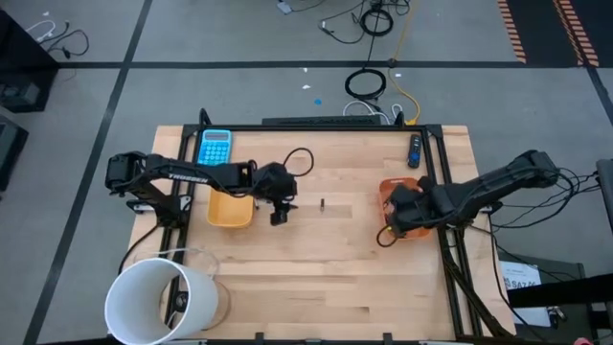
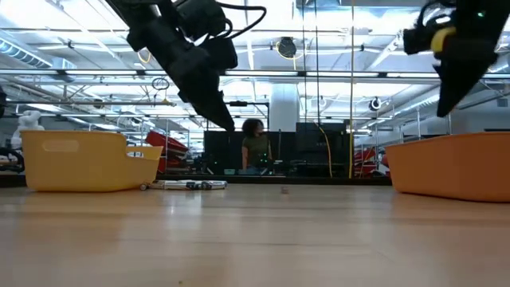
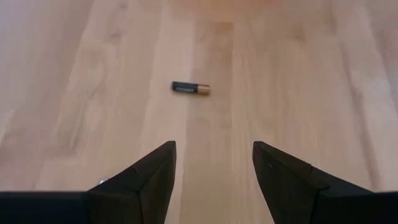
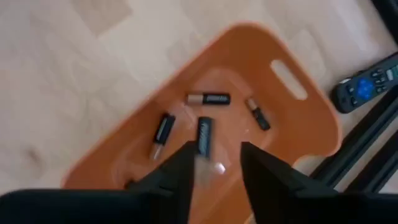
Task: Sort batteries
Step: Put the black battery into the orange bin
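**One loose cell left on the bench, both grippers empty**

Table [image 1: 316, 278]: bare wood but for one battery between my two sets of fingers.

Yellow tray [image 1: 230, 210]: just beside my left fingers, on their outer side; contents not visible.

Orange tray [image 4: 298, 115]: directly under my right fingers. My right gripper [image 4: 214, 163] hangs over it, fingers parted with nothing between them, likely because a cell was meant for this bin.

My left gripper [image 3: 214, 163]: fingers spread wide, empty, well above the wood, aimed toward the next pickup.

Batteries: at least five dark cells [image 4: 204, 135] lie in the orange tray below my right fingers. One slim dark battery [image 3: 191, 88] with a gold end lies crosswise ahead of my left fingers, apart from them.
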Controlling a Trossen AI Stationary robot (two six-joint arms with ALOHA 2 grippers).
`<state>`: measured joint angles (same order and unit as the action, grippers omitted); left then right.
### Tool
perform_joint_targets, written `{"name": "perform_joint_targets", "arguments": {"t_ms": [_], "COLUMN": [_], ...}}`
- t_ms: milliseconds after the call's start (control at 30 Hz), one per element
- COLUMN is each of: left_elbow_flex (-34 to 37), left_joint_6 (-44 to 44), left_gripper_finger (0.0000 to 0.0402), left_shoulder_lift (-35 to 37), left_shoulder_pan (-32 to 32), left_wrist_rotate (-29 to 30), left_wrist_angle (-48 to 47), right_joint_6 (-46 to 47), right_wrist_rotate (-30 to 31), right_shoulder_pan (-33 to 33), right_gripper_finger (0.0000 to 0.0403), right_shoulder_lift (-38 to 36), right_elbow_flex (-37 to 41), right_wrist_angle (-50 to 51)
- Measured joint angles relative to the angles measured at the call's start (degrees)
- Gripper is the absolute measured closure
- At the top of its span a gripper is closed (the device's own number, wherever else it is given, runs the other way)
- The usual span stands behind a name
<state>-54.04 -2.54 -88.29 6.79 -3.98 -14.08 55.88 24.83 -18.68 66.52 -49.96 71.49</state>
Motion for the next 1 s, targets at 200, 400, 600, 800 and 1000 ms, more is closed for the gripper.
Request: {"name": "perform_joint_targets", "arguments": {"t_ms": [200, 400, 600, 800, 1000], "left_elbow_flex": [0.0, 0.0, 0.0, 0.0, 0.0], "left_joint_6": [2.12, 3.83, 5.27, 5.22, 5.19], "left_gripper_finger": [0.0178, 0.0178, 0.0178, 0.0178, 0.0178], "left_shoulder_lift": [0.0, 0.0, 0.0, 0.0, 0.0], "left_shoulder_pan": [-2.14, -1.91, -2.08, -2.32, -2.32], "left_wrist_rotate": [9.16, 10.17, 12.35, 15.36, 16.49], "left_wrist_angle": [-1.27, -1.38, -2.73, -8.01, -9.03], "right_joint_6": [-2.76, -19.18, -32.78, -32.58, -30.79], "right_wrist_rotate": [3.65, 8.3, 1.58, -3.23, -4.21], "right_shoulder_pan": [0.89, 7.19, 13.36, 18.9, 19.89], "right_gripper_finger": [0.0203, 0.0198, 0.0202, 0.0202, 0.0202], "right_shoulder_lift": [-0.13, 5.53, 18.49, 30.55, 38.7], "right_elbow_flex": [-3.3, -12.36, -14.67, -14.96, -14.94], "right_wrist_angle": [-1.59, -20.56, -40.88, -48.98, -54.63]}}
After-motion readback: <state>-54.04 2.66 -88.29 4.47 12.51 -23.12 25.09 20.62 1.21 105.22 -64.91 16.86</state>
